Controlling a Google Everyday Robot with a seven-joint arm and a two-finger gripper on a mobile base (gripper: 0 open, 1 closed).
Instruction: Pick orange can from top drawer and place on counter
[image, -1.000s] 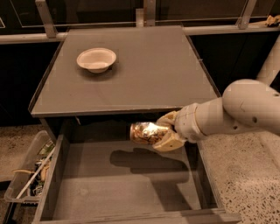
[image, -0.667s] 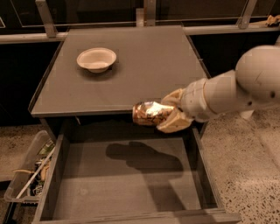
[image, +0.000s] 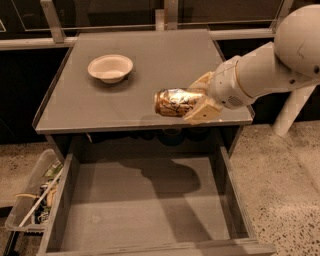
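Observation:
The orange can (image: 176, 102) is a shiny orange-gold can with dark and white markings. It lies on its side in the air, held by my gripper (image: 199, 100), which is shut on its right end. The can hangs over the front part of the counter (image: 150, 65), a hand's width above its surface. The top drawer (image: 145, 205) is pulled open below the counter and its grey bottom is bare. My white arm reaches in from the right.
A white bowl (image: 110, 67) stands on the counter at the back left. A clear plastic bin (image: 35, 197) with odds and ends sits on the floor left of the drawer. A rail runs behind the counter.
The gripper has lifted the can up out of the drawer area and back, from in front of the counter's edge to over the counter's front part.

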